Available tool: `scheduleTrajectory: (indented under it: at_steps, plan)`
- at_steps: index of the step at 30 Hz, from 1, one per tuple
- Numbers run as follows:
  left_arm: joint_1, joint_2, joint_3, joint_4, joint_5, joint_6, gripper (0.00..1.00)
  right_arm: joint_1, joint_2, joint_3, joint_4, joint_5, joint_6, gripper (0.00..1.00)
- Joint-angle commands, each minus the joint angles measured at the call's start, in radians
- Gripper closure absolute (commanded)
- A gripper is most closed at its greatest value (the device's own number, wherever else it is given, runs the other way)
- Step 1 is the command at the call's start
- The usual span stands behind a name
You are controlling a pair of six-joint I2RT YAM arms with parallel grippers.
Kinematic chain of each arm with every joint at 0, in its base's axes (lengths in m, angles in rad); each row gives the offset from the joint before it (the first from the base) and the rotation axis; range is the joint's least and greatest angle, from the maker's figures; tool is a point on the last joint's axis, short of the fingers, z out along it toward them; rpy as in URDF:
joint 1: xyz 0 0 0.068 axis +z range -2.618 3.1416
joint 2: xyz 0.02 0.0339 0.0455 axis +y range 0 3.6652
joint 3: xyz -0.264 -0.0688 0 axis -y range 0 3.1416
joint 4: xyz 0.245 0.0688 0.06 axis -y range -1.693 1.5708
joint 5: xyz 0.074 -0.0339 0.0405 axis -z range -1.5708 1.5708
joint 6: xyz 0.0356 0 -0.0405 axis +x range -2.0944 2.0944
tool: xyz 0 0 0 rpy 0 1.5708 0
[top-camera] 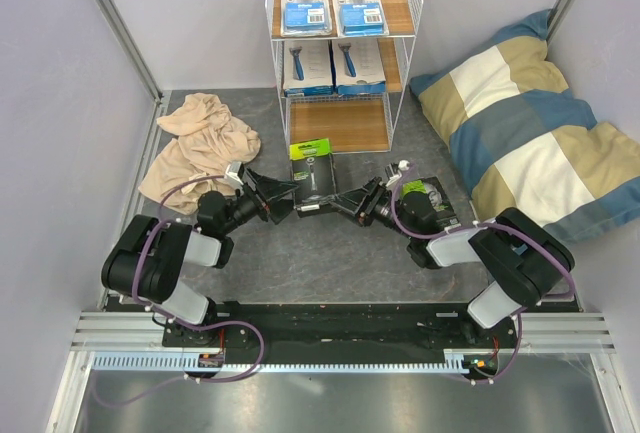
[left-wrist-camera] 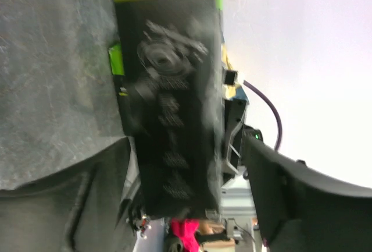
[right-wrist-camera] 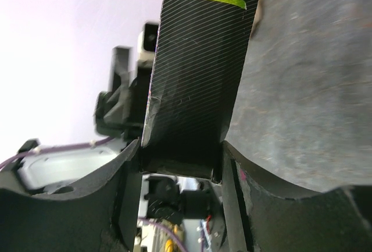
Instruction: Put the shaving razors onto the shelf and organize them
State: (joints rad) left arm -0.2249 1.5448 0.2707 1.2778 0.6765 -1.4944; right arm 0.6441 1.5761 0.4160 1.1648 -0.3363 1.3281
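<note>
The shelf stands at the back centre. Its top board holds two white-and-blue blister cards, its middle board two white packs, and its bottom board is bare. A black-and-green box is held up above the table in front of the shelf. My right gripper is shut on that box's near end; the right wrist view shows its jaws pressed on both sides of the box. My left gripper is wide open at the box's left, with the box between its spread fingers. A second black-and-green box lies under the right arm.
A crumpled beige cloth lies at the left of the grey table. A large blue, white and tan pillow fills the right side. Metal frame posts and walls close in the back and sides.
</note>
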Motion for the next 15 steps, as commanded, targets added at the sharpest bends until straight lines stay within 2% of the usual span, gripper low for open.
scheduleTrajectory:
  at_steps: [1, 5, 8, 11, 12, 13, 14, 15]
  plan:
    - [0.001, 0.021, 0.028, 0.374, 0.057, 0.029, 0.00, -0.029, -0.002, 0.035, 0.082, 0.054, -0.049, 0.84]
    - [-0.001, 0.006, 0.033, 0.318, 0.063, 0.063, 0.00, -0.046, -0.008, 0.029, 0.081, 0.056, -0.049, 0.86]
    - [0.001, -0.055, 0.045, 0.189, 0.077, 0.135, 0.00, -0.063, -0.005, 0.029, 0.079, 0.051, -0.047, 0.86]
    - [0.002, -0.142, 0.074, -0.082, 0.069, 0.267, 0.00, -0.083, 0.007, 0.036, 0.078, 0.039, -0.046, 0.86]
    - [0.002, -0.211, 0.099, -0.169, 0.063, 0.358, 0.00, -0.087, 0.015, 0.043, 0.078, 0.028, -0.046, 0.86]
    - [0.001, -0.257, 0.114, -0.377, 0.035, 0.411, 0.00, -0.098, 0.021, 0.046, 0.076, 0.025, -0.046, 0.86]
    - [0.001, -0.299, 0.134, -0.488, 0.012, 0.468, 0.00, -0.101, 0.027, 0.050, 0.073, 0.022, -0.047, 0.86]
    - [0.001, -0.386, 0.175, -0.699, -0.050, 0.579, 0.00, -0.110, 0.042, 0.061, 0.072, 0.008, -0.049, 0.86]
